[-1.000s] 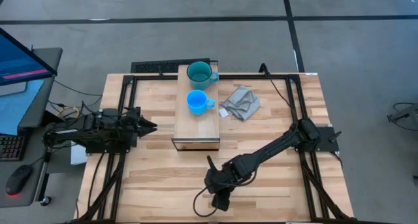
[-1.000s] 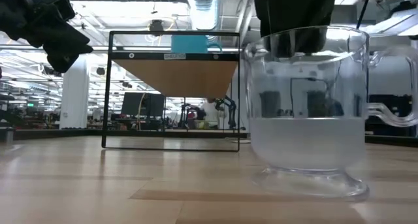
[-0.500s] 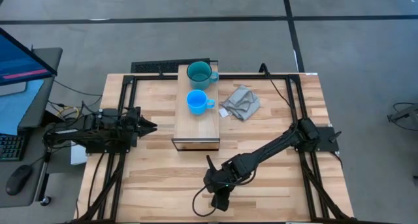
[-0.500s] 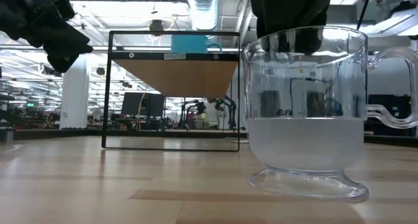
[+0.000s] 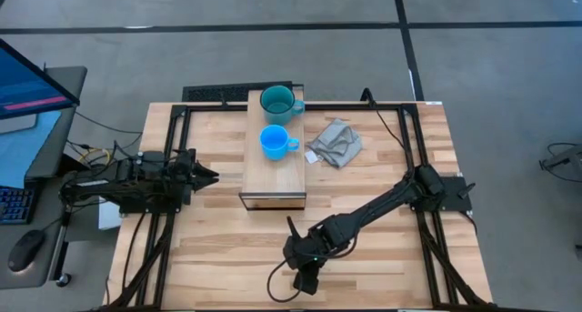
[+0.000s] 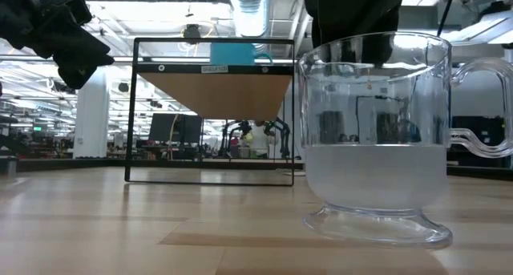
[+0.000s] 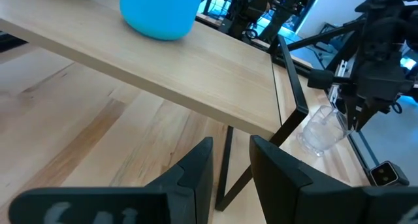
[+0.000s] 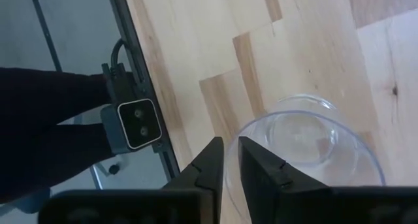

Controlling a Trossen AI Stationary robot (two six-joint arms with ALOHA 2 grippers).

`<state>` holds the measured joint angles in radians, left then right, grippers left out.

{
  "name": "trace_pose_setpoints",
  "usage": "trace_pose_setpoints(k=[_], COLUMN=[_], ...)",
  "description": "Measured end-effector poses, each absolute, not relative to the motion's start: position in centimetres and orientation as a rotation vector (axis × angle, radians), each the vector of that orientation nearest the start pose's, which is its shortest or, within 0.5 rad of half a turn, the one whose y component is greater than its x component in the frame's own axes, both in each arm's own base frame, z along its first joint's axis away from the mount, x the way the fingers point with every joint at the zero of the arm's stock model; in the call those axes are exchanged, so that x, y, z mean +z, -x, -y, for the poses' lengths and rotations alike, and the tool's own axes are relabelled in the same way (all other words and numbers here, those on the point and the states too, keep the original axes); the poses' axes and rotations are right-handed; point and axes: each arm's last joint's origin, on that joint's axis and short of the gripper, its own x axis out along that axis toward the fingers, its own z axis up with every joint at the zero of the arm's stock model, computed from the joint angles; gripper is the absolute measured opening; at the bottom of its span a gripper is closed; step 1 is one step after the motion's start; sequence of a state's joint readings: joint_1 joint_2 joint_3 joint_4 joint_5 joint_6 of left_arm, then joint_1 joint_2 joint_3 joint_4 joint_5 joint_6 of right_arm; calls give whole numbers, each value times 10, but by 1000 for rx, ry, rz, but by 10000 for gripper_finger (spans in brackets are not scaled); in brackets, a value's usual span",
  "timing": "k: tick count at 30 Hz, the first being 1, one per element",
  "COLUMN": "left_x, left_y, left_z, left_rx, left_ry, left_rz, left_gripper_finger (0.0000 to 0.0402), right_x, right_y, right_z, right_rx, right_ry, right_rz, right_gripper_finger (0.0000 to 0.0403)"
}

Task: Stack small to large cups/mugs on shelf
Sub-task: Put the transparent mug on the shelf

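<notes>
Clear glass cup (image 6: 377,135) directly under right gripper (image 8: 231,160), rim between fingers

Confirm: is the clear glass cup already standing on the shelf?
No. The clear glass cup stands on the table, apart from the shelf.

Bright, even indoor light
Ceiling strips glared above the clear glass cup (image 6: 377,139); soft shadows lay beneath it, background slightly blurred.
</notes>
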<state>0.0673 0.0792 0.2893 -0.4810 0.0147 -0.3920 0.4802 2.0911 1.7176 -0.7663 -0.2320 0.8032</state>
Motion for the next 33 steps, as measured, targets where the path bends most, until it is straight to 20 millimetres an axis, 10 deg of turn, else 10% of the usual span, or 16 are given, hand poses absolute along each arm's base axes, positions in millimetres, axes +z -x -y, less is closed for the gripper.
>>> trace_pose_setpoints(k=[13,33], left_x=[208,208], left_y=[-77,-77], left_z=[-5,-5], left_rx=[106,108], left_ry=[400,401], left_rz=[-258,-260], left_gripper_finger=[90,90], right_x=[229,244], right_y=[-386,-384], right_z=[-207,-189], right_rx=[88,94], right_ry=[-421,-236], right_rz=[-1337,-1395], right_gripper_finger=[6,36])
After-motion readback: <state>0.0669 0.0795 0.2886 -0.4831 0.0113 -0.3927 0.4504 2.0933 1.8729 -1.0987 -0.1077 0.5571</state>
